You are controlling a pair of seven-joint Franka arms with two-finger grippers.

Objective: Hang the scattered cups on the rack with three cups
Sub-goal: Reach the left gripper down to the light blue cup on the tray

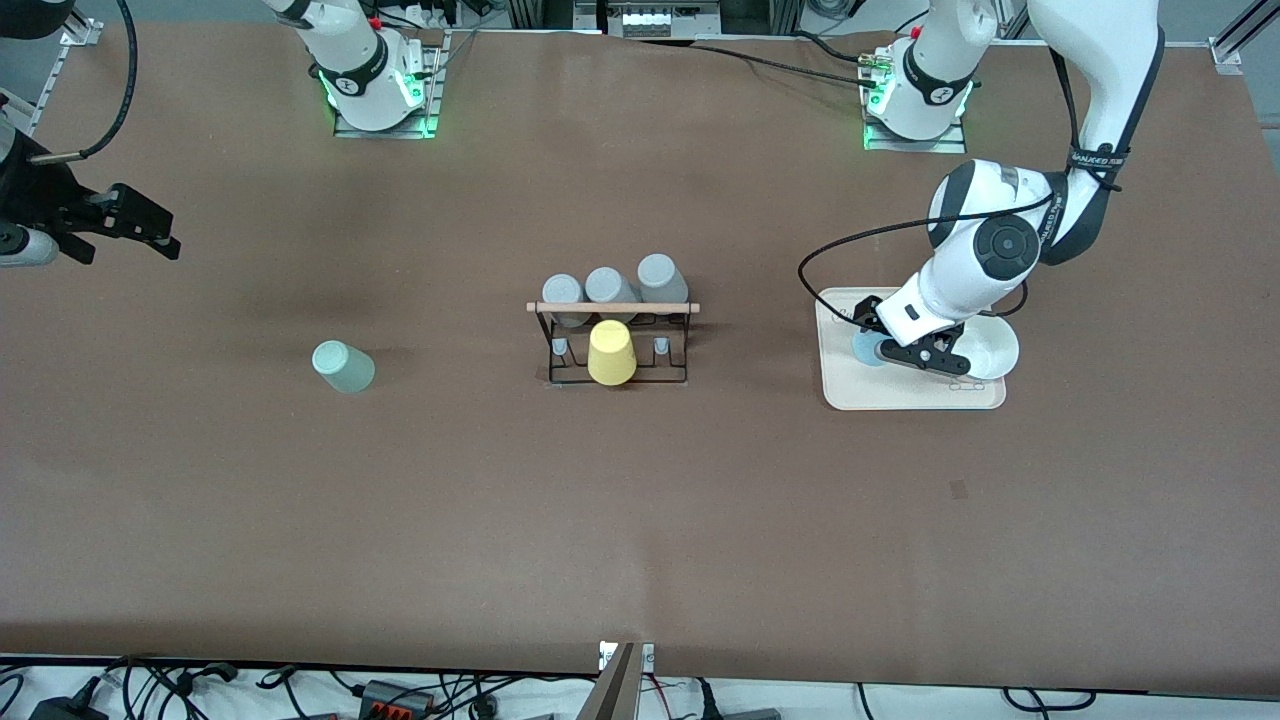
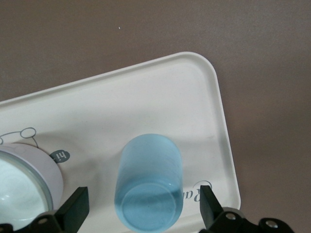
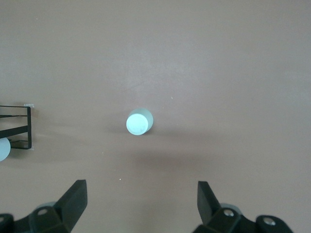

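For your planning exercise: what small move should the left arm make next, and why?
Probably lower the left end effector and close on the light blue cup. Its open fingers already straddle the cup, which stands upside down on the tray, not yet gripped.

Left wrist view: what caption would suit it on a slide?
Open left gripper straddling a light blue cup on a white tray, beside a bowl.

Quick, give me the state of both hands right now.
Left hand: open, fingers either side of the light blue cup on the tray, not gripping it.
Right hand: open, holding nothing, above the mint cup.
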